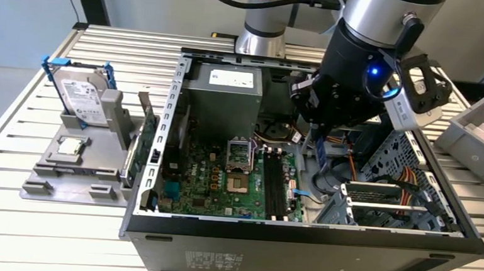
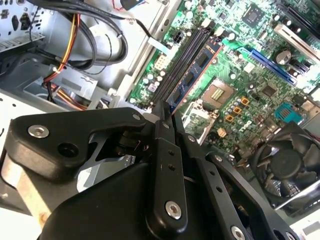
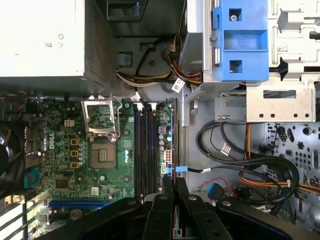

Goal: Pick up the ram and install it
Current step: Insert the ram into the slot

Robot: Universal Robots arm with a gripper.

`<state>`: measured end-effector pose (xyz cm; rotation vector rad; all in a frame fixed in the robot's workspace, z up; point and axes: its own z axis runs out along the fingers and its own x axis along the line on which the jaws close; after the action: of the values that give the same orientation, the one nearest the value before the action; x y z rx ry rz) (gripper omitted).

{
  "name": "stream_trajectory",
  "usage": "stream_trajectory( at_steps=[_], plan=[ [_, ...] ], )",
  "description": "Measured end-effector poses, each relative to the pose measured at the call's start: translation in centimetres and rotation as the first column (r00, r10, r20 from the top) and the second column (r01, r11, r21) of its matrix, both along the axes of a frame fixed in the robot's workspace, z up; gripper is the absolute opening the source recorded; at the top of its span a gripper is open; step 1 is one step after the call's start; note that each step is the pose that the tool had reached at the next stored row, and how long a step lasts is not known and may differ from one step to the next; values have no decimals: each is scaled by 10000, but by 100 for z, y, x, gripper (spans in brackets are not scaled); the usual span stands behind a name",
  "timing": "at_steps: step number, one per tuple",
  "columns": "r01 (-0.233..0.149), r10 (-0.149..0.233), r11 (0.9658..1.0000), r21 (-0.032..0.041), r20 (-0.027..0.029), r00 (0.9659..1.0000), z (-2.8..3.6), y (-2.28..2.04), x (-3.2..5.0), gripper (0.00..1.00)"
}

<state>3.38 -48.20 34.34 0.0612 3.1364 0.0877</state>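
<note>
The ram [image 2: 196, 74], a thin blue-green stick with dark chips, is clamped on its long edge between my gripper's [image 2: 167, 114] black fingers. In the first wrist view the ram [image 3: 174, 145] shows edge-on as a narrow line running out from the gripper [image 3: 174, 184]. It hangs well above the motherboard, off to the side of the black memory slots [image 3: 148, 150] and parallel to them, not seated in one. In the exterior view the gripper [image 1: 319, 132] reaches down into the open computer case [image 1: 148, 224], with the blue ram [image 1: 320, 148] below it, to the right of the slots [image 1: 276, 189].
Yellow, orange and black cables [image 3: 250, 167] lie beside the slots. The processor socket [image 3: 101, 150], the fan [image 2: 287, 165] and the power supply [image 1: 224, 87] are nearby. A hard drive [image 1: 85, 97] and a processor chip [image 1: 72, 145] sit on a grey fixture outside the case. A grey bin [image 1: 477, 140] stands at the exterior view's right.
</note>
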Motion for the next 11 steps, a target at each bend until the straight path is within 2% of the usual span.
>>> stream_trajectory(
  at_steps=[4, 9, 11],
  plan=[
    [0, 0, 10000, -8, 38, 10000, -27, 0, -10, 0],
    [-1, 1, 10000, -6, 43, 10000, -93, 1, -25, 0],
    [0, 0, 10000, -10, 42, 10000, -97, 1, -29, 0]
  ],
)
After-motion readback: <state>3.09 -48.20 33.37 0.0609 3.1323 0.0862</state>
